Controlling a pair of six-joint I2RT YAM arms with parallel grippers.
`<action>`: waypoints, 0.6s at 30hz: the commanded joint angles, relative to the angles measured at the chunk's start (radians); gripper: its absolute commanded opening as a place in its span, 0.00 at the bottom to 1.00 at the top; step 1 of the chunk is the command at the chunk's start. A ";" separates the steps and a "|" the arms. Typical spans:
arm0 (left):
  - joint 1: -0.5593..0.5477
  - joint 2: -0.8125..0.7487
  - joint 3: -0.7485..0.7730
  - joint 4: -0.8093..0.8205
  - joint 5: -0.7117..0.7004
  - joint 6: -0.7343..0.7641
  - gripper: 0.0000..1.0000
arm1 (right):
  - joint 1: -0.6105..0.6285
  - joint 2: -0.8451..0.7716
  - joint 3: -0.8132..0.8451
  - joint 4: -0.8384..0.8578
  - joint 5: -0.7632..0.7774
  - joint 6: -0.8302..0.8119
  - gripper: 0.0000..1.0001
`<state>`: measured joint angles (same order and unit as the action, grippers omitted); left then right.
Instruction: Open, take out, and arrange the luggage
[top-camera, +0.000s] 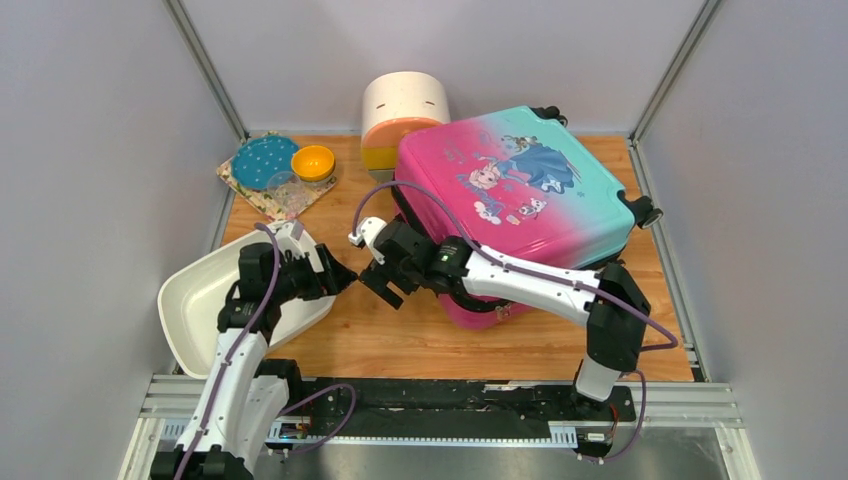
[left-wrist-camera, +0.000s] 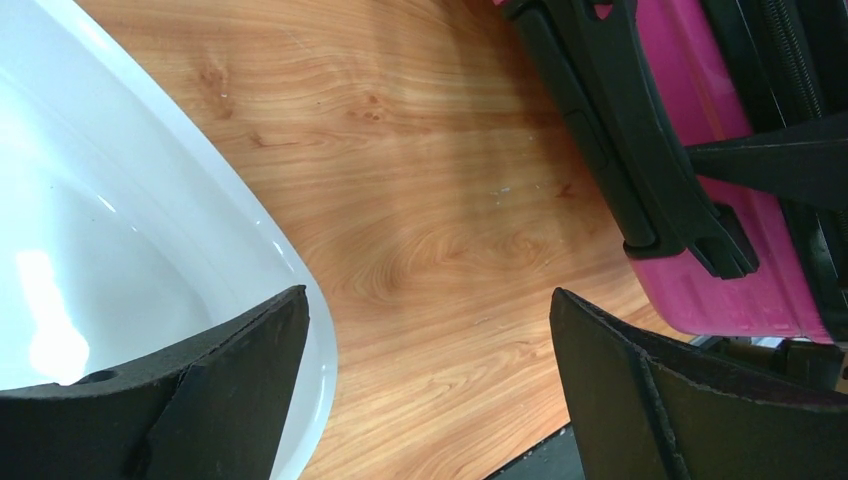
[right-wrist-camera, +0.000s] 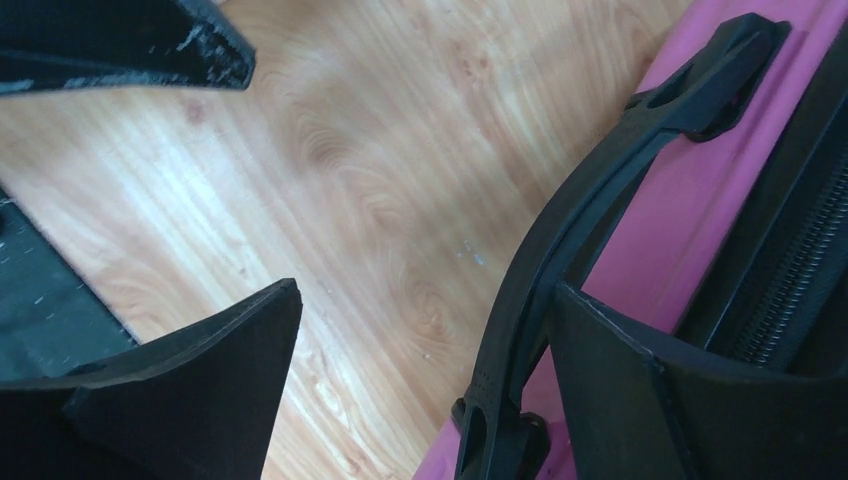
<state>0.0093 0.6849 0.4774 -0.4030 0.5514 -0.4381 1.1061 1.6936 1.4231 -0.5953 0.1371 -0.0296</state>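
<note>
The luggage (top-camera: 520, 180) lies flat and closed at the back right of the wooden table, princess print facing up, pink end towards the arms. Its black handle (right-wrist-camera: 570, 230) runs along the near pink side. My right gripper (top-camera: 381, 281) is open at that side. In the right wrist view the right gripper (right-wrist-camera: 425, 300) straddles the handle, which passes just inside the right fingertip (right-wrist-camera: 650, 400) and is not pinched. My left gripper (top-camera: 340, 278) is open over bare wood. In the left wrist view the left gripper (left-wrist-camera: 430, 330) sits between the basin and the luggage (left-wrist-camera: 730, 290), holding nothing.
A white plastic basin (top-camera: 200, 300) sits at the near left, its rim (left-wrist-camera: 300, 280) under my left fingertip. A round cream drawer cabinet (top-camera: 403, 110) stands behind the luggage. A teal plate (top-camera: 262, 160) and yellow bowl (top-camera: 313, 162) rest on a patterned mat at the back left.
</note>
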 joint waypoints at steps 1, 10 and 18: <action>0.004 0.013 0.006 0.044 -0.005 -0.010 0.98 | 0.011 0.079 0.200 0.057 0.319 -0.078 0.91; 0.018 -0.007 -0.057 0.041 -0.145 -0.051 0.97 | 0.083 0.104 0.129 0.193 0.637 -0.102 0.89; 0.005 -0.057 -0.167 0.229 0.091 -0.068 0.95 | -0.009 -0.101 0.192 0.115 0.288 -0.073 0.91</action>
<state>0.0219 0.6724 0.3855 -0.3447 0.4934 -0.4728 1.1679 1.7832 1.5623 -0.4873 0.5690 -0.1024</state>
